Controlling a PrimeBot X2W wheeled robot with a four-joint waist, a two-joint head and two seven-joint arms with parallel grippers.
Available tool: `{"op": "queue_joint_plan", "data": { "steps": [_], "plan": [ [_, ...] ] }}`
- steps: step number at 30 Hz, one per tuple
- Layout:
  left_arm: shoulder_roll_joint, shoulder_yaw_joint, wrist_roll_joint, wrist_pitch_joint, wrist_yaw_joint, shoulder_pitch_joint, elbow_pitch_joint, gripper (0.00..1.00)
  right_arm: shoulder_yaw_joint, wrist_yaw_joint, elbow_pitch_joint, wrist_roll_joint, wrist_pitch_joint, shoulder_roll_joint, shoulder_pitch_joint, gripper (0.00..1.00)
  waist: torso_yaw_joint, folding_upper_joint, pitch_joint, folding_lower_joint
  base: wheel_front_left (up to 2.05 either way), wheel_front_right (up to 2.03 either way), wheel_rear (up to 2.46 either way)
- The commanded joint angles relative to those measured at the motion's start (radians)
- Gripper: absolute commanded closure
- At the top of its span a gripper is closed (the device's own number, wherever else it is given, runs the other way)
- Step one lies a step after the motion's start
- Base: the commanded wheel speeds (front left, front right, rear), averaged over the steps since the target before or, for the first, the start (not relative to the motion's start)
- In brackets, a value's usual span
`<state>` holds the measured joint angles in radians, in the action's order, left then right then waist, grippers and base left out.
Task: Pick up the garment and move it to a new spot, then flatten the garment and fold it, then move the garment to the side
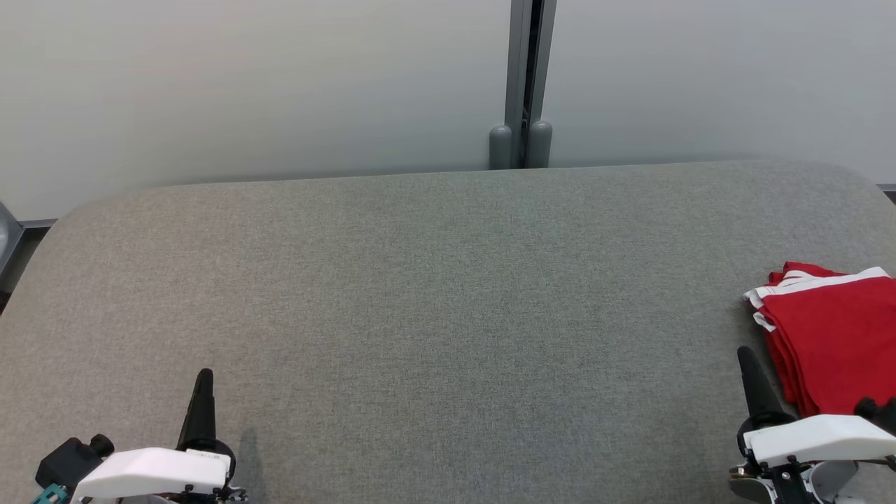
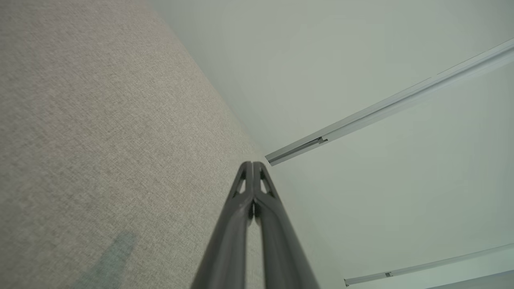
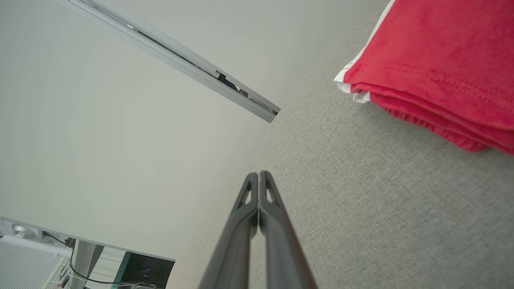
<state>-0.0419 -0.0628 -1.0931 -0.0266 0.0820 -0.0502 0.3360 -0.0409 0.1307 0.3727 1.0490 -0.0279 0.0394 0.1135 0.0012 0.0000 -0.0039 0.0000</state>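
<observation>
Setting: an indoor test room of the lab or office type. Indicators:

- A wide table (image 1: 448,315) with rounded corners, covered in plain grey fabric.
- Pale, unmarked partition panels (image 1: 245,84) standing directly behind the table, joined by a grey metal post (image 1: 521,77).
- In the right wrist view, a white desk (image 3: 48,236) off to one side, carrying loose cables (image 3: 73,261) and a dark screen (image 3: 146,271) — equipment-bench furnishing.

Surfaces are uniform and undecorated throughout.

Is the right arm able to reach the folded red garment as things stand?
Probably yes: the garment lies close beside the right arm's shut jaws, nothing between them but bare table.
</observation>
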Motion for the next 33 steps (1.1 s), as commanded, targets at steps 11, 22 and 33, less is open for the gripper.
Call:
{"op": "queue_joint_plan", "data": {
  "steps": [11, 22, 33],
  "plan": [
    [-0.008, -0.016, -0.117, 0.03, 0.016, -0.039, -0.029, 1.0, -0.019, 0.0, -0.038, 0.126, 0.033, 0.01, 0.004, 1.0, 0.0, 0.0, 0.001, 0.0, 0.0, 0.0, 0.0],
    [-0.009, -0.025, -0.214, 0.057, 0.025, -0.047, -0.045, 1.0, -0.033, 0.0, -0.062, 0.232, 0.06, 0.012, 0.001, 1.0, 0.0, 0.0, 0.002, 0.0, 0.0, 0.0, 0.0],
    [-0.009, -0.033, -0.303, 0.082, 0.034, -0.053, -0.06, 1.0, -0.044, 0.0, -0.083, 0.328, 0.085, 0.012, -0.002, 1.0, -0.001, 0.0, 0.003, 0.0, 0.0, 0.0, 0.0]
  ]
}}
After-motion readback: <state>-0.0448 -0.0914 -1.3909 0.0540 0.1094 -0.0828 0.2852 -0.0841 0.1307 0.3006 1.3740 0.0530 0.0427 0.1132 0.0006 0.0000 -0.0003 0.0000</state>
